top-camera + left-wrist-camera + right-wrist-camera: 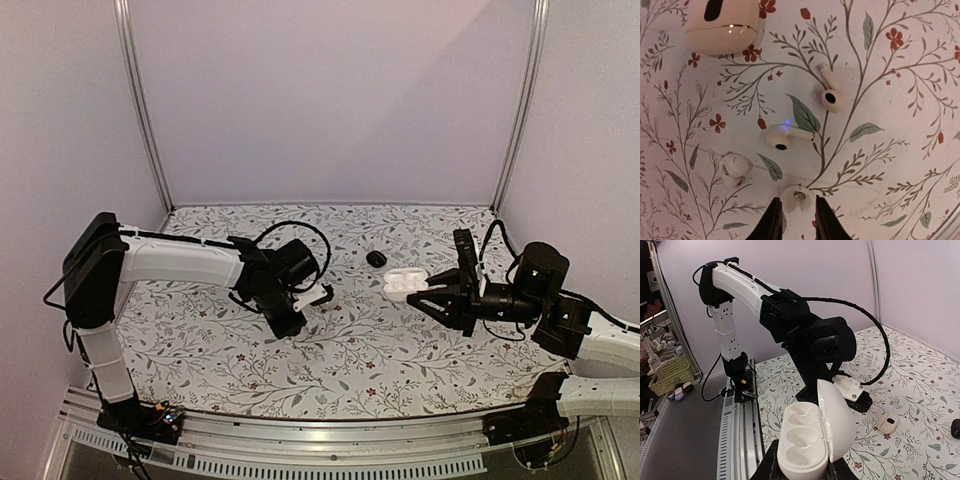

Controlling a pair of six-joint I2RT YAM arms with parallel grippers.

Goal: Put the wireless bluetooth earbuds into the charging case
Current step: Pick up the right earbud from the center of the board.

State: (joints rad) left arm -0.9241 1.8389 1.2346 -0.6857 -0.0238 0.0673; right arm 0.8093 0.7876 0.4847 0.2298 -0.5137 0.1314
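Note:
Two white stemmed earbuds lie on the floral table in the left wrist view, one [830, 93] further out and one [785, 136] nearer. My left gripper [796, 204] is open just above the table, its fingers either side of a small white curled piece [790, 199]; a similar piece [734, 170] lies to its left. My right gripper [802, 475] is shut on the open white charging case [807, 440] and holds it above the table, lid up, both wells empty. From above, the case [403, 284] is right of centre. No black earbuds show.
A small beige case-like object [722, 25] with a dark slot lies beyond the earbuds, also in the right wrist view [887, 423]. A black pebble-like case [376, 258] sits mid-table. The left arm [290, 275] reaches over the table centre. Walls enclose the back and sides.

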